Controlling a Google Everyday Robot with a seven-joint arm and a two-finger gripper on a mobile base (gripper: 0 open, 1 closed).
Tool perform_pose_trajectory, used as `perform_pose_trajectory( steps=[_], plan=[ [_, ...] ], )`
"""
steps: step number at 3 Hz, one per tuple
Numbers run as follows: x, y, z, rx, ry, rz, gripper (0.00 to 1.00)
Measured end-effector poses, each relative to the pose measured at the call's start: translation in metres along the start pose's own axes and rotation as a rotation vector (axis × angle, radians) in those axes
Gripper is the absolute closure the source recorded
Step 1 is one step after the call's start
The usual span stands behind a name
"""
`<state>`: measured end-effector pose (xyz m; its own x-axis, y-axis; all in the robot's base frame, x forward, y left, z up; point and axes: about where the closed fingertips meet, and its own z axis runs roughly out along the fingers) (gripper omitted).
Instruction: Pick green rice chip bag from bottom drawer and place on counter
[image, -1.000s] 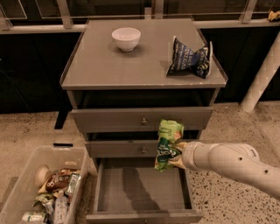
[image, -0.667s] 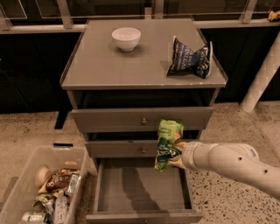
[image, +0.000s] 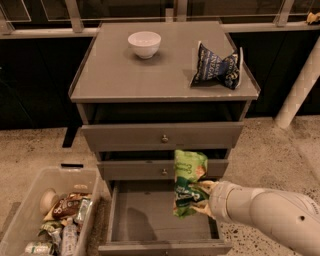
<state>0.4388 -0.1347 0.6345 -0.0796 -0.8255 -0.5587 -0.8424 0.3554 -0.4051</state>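
The green rice chip bag (image: 188, 181) hangs upright in my gripper (image: 201, 198), just above the right side of the open bottom drawer (image: 150, 217) and in front of the middle drawer. My gripper is shut on the bag's lower right edge, and my white arm (image: 265, 212) reaches in from the lower right. The drawer's inside shows nothing in it. The grey counter (image: 150, 75) is well above the bag.
A white bowl (image: 144, 44) and a dark blue-and-white snack bag (image: 216, 66) sit on the counter. The top drawer (image: 162, 136) and middle drawer (image: 140, 170) are partly pulled out. A clear bin (image: 50, 173) of snacks stands on the floor at the left.
My arm and the green bag now sit a little higher and slightly to the left than a second ago. The grip on the bag is unchanged.
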Motion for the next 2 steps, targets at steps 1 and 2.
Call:
perform_pose_trajectory(
  steps=[1,2],
  plan=[
    [-0.064,0.002,-0.051,0.037,-0.055,-0.083,1.0],
    [-0.087,0.008,-0.062,0.054,-0.093,-0.112,1.0]
  ],
)
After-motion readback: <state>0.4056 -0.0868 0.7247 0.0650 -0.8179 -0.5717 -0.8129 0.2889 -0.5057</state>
